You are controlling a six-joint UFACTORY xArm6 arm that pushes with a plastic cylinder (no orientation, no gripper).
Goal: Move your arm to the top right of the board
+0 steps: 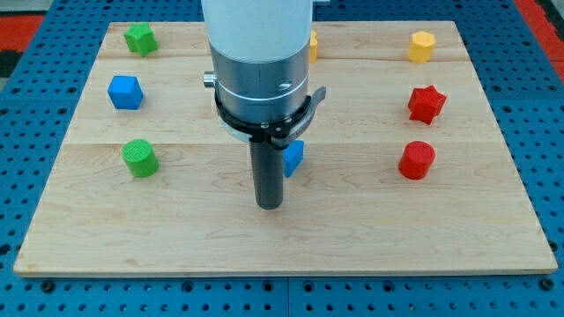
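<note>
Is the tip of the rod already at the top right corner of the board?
No, my tip is near the board's middle, beside a blue block.

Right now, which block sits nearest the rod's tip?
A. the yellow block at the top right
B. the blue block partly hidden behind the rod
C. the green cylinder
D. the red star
B: my tip rests near the board's middle, and the blue block peeks out just to the view's right of the rod, far closer than any other block.
</note>
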